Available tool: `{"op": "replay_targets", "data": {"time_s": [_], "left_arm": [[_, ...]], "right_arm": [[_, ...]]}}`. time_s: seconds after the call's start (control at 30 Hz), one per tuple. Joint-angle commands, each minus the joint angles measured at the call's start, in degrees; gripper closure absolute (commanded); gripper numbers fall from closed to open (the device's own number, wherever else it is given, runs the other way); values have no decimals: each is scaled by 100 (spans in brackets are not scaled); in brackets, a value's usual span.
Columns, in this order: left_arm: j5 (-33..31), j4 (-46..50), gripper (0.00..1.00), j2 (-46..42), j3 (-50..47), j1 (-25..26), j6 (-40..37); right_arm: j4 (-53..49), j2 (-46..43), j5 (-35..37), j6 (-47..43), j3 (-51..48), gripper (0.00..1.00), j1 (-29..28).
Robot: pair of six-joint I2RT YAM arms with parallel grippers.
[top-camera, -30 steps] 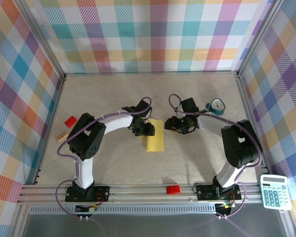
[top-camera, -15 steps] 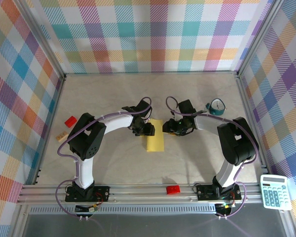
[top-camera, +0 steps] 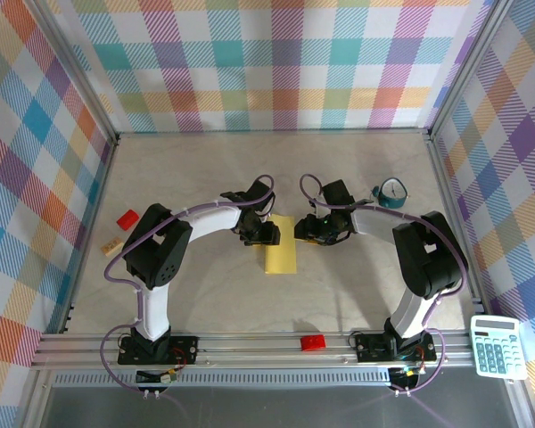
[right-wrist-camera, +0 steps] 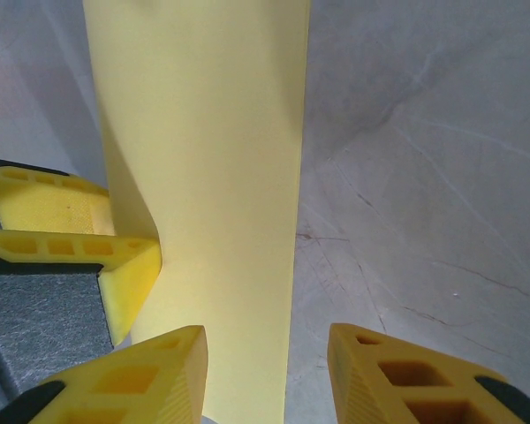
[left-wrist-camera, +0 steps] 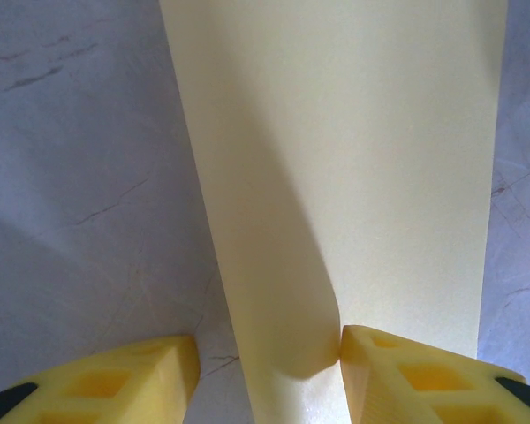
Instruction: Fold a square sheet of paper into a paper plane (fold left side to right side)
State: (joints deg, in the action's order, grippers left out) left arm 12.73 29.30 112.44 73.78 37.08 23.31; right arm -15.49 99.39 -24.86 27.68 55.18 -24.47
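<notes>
Overhead, the yellow sheet [top-camera: 281,254] lies mid-counter [top-camera: 205,178] as a narrow strip, not a square, so the left half looks already laid over the right. The left hand [top-camera: 261,234] sits at the strip's left edge and the right hand [top-camera: 310,230] at its right edge, both near the far end. The two flank the sheet, probably so that one can work the fold while the other stops it sliding.

From the left wrist, the sheet [left-wrist-camera: 353,177] runs away up the view over the grey counter [left-wrist-camera: 71,177]. Its left edge is a soft, rounded fold casting a shadow, not a sharp crease. The left hand [left-wrist-camera: 267,353] stands partly spread astride that fold, one finger on bare counter and the other touching the paper. It holds nothing, and seems placed to press the fold flat.

From the right wrist, the sheet's [right-wrist-camera: 212,132] straight right edge passes between the right hand's [right-wrist-camera: 267,344] parted fingers, which close on nothing. The left hand's fingers [right-wrist-camera: 62,201] show across the strip at the opposite edge.
</notes>
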Motion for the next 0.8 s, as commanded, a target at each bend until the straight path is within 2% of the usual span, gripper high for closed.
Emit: {"op": "replay_targets", "data": {"time_s": [0.0,0.33,0.47,0.53,0.77], "left_arm": [[99,-192,51,630,-183,159,24],[106,-188,51,630,-194,159,24],[98,-183,51,621,-205,166,24],[80,-170,51,626,-197,161,24],[78,-170,51,621,-210,168,21]], "right_arm": [[42,-68,-14,26,94,59,-38],[225,90,-261,76,146,66,-71],[271,273,-421,88,305,75,-166],[290,379,-441,106,389,83,-228],[235,722,-409,152,547,92,-304]]}}
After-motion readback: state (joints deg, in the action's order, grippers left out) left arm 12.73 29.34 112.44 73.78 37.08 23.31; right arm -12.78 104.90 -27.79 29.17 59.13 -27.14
